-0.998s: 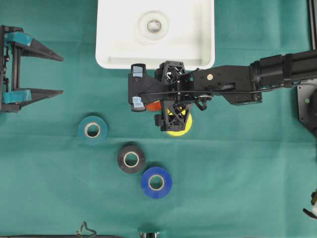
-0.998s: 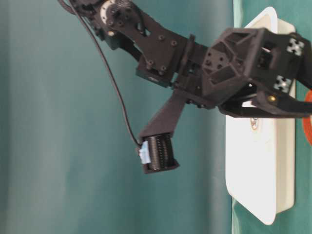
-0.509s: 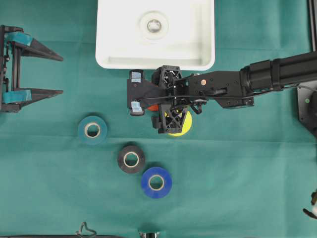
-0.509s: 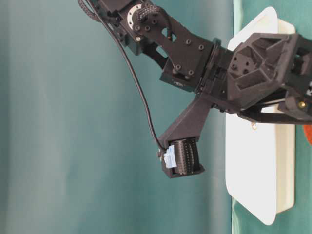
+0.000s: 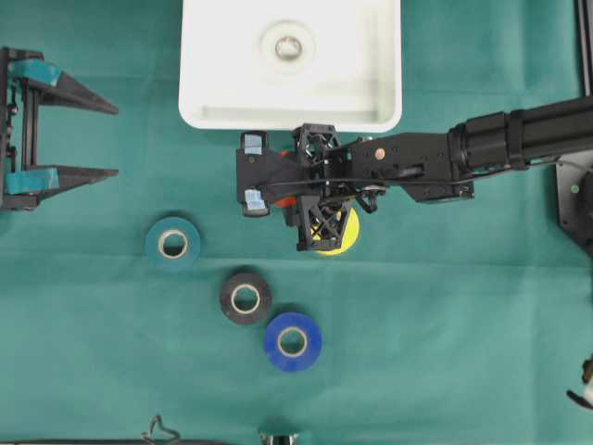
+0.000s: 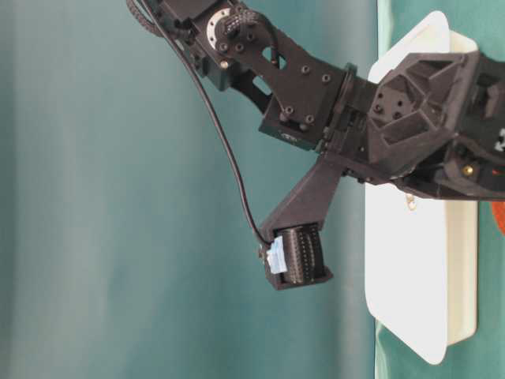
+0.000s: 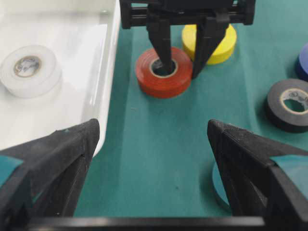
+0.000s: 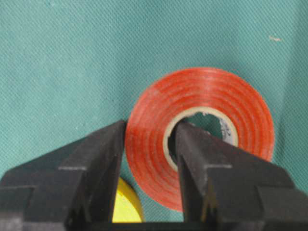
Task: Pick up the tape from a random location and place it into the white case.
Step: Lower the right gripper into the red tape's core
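Note:
A red tape roll [image 7: 163, 79] lies flat on the green cloth just in front of the white case [image 5: 287, 119]. It also shows in the right wrist view [image 8: 207, 96] and peeks out under the arm in the overhead view [image 5: 286, 198]. My right gripper [image 8: 151, 130] is down on it, one finger inside the core and one outside. The jaws pinch the roll's wall, and the roll rests on the cloth. My left gripper [image 5: 116, 140] is open and empty at the far left. A white tape roll [image 5: 287, 44] lies in the case.
A yellow roll [image 5: 343, 236] lies right beside the red one, partly under the right gripper. Teal [image 5: 172, 243], black [image 5: 246, 297] and blue [image 5: 293, 340] rolls lie on the cloth nearer the front. The case's near rim [image 7: 110, 48] is close to the red roll.
My right gripper has come down over the red roll and its jaws have closed in on the roll's wall. The left arm has not moved.

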